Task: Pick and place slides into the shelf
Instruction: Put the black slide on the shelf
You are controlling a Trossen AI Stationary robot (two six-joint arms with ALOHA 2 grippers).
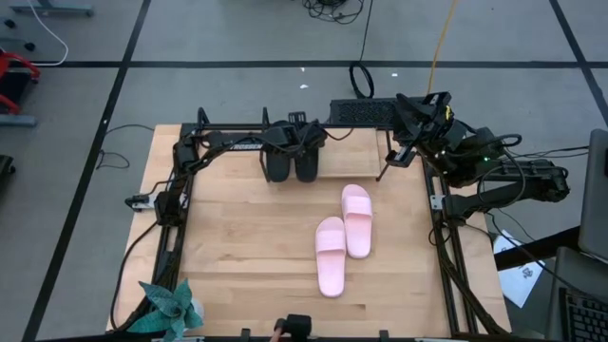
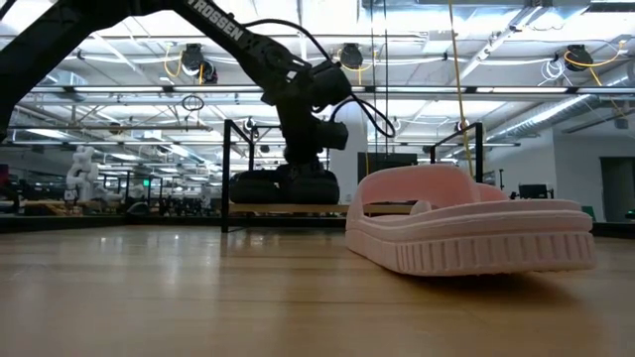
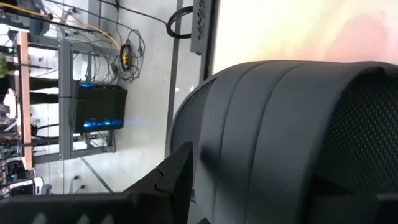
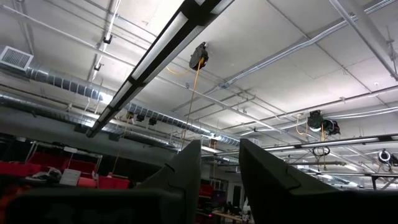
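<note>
Left end effector (image 1: 302,150) at the shelf (image 1: 347,142), grip state unclear (over black slides (image 1: 292,164)); right end effector (image 4: 219,163) released.

Two slides (image 1: 282,163) stand side by side, touching, on the shelf (image 1: 356,142) at the table's (image 1: 237,237) far edge, left of centre. The left gripper (image 1: 302,135) sits over them. Two more slides (image 1: 343,237) lie mid-table, side by side (staggered, one nearer the shelf). The right gripper (image 1: 404,152) rests at the far right corner.
</note>
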